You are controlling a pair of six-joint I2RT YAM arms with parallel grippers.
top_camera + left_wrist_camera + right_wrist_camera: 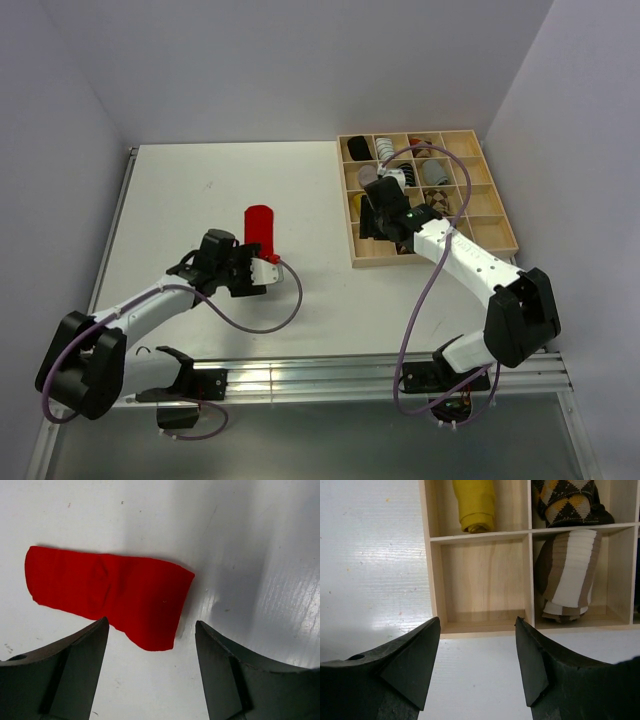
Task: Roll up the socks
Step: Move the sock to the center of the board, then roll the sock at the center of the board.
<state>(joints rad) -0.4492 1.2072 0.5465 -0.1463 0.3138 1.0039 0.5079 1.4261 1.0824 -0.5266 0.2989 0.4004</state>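
Left jaws wide, empty, just beside red sock [110, 595]; right jaws wide, empty.

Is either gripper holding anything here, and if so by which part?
Nothing is held. The left gripper stands open over the flat red sock; the right gripper is open, empty, by the wooden tray.

The left hand [151, 625] is held wide open above the desk [200, 200]; the right hand [477, 625] is held open too.
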